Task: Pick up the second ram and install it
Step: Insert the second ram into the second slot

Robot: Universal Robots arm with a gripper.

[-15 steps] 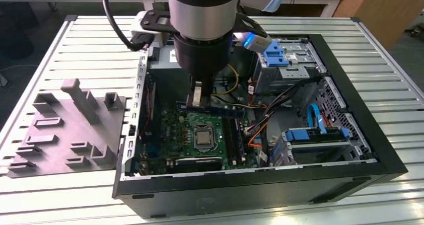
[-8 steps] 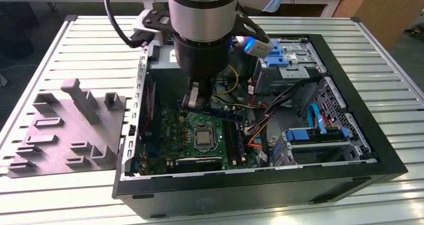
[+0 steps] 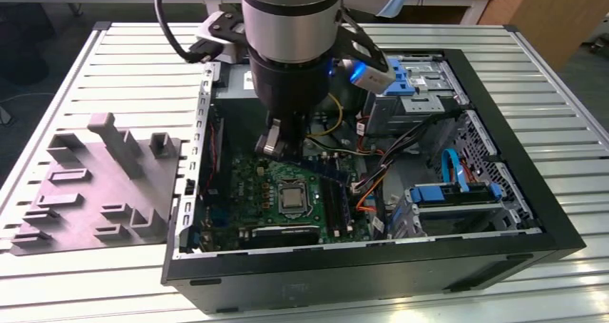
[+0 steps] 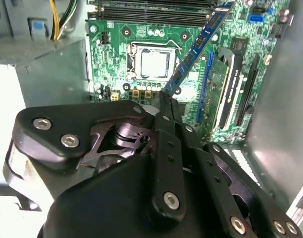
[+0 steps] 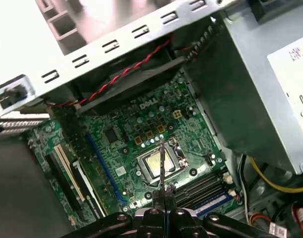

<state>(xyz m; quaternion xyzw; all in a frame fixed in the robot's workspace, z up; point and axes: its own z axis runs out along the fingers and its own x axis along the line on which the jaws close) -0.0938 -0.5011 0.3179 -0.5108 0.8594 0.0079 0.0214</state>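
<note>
Grip is firm: the claw (image 4: 169,99) is closed on one end of the second ram (image 4: 201,42), and its two black fingertips pinch the thin board from both sides. In the second wrist view the ram is a blue stick with a row of black chips. It runs slanted from the fingertips over the green motherboard (image 4: 117,34), past the silver processor socket (image 4: 154,62), toward the long black memory slots (image 4: 151,10). I cannot tell if its free end touches a slot.

In the first wrist view the ram (image 5: 162,163) is seen from its edge, as a thin dark line that rises from the claw (image 5: 164,201) across the socket (image 5: 159,166). The memory slots (image 5: 201,191) lie just beside it.

In the exterior view the arm reaches down into the open computer case (image 3: 381,262), which lies on its side on the slatted metal surface (image 3: 533,52). The claw (image 3: 271,145) hangs over the far part of the motherboard (image 3: 267,187). The ram (image 3: 324,169) points from the claw toward the exterior view's right, above the board and not seated in a slot. A grey moulded holder (image 3: 95,187) rests on the surface at the exterior view's left, just beside the case.
</note>
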